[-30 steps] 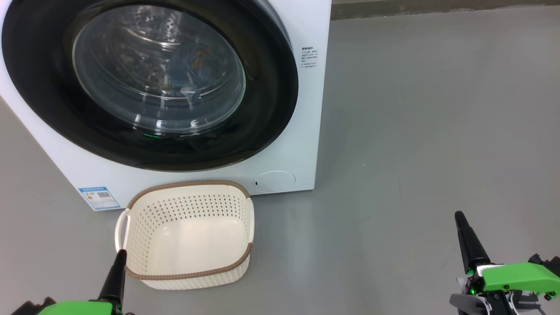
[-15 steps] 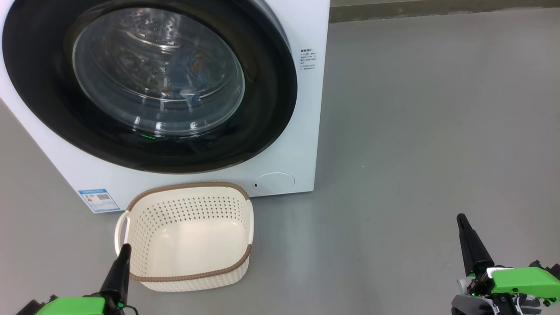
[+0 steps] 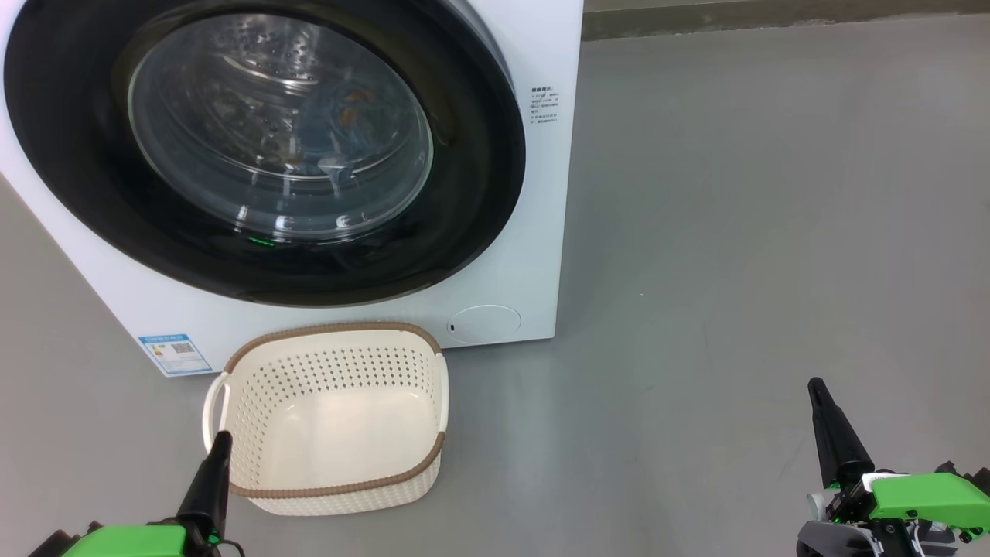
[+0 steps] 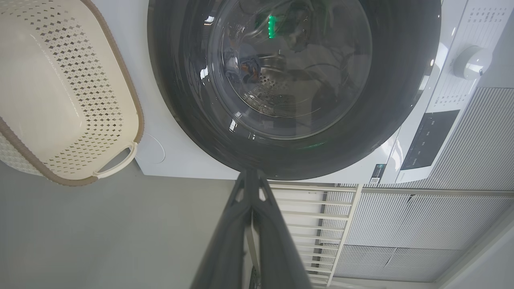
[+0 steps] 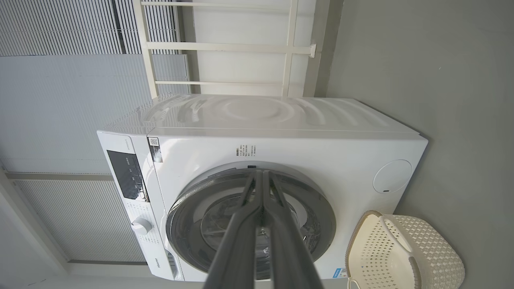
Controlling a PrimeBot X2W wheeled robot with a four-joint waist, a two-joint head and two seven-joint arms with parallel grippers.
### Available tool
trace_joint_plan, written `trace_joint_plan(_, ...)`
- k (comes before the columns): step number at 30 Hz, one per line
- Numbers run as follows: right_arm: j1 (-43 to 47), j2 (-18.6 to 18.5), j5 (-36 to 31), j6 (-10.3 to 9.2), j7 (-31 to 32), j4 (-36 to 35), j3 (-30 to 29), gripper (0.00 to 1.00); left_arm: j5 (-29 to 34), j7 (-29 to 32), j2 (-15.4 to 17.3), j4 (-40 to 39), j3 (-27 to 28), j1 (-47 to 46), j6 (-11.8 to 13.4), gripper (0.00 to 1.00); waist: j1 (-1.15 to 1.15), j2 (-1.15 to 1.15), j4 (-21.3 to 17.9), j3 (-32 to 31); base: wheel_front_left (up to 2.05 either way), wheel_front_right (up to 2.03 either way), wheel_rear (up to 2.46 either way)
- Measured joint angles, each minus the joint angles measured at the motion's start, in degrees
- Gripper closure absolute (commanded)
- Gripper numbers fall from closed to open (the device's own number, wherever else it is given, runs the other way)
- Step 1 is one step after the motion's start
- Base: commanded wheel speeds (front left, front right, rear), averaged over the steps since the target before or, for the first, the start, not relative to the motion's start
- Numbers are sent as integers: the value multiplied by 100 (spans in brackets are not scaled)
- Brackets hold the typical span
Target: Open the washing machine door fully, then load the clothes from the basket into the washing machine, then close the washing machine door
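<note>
Barely shifted either claw since a second before, kept left claw (image 3: 222,438) pinched shut near the basket's (image 3: 332,329) left handle, right claw (image 3: 814,383) shut too, well apart over floor (image 3: 735,232), with clothes (image 3: 332,124) inside the washing machine (image 3: 534,255) behind the closed washing machine door (image 3: 464,193).

The big white boxy washing machine (image 3: 541,46) runs off the head view's top and left edges, cropping its round black-rimmed glass door (image 3: 479,193). Behind the glass the light-blue clothes (image 3: 332,128) blur, their print unclear. The blue label sticker (image 3: 175,350) and small grey printed notice (image 3: 545,104) are too fine to read. The left wrist view's edge cuts the cream perforated plastic basket (image 4: 60,80).
</note>
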Motion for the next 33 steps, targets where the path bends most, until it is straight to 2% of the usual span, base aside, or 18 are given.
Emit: trace_joint_plan(33,4,1,0,0,0,-1,-1,100,0,0,0,0,-1,-1,0,100,0,0,0,0,0,0,0)
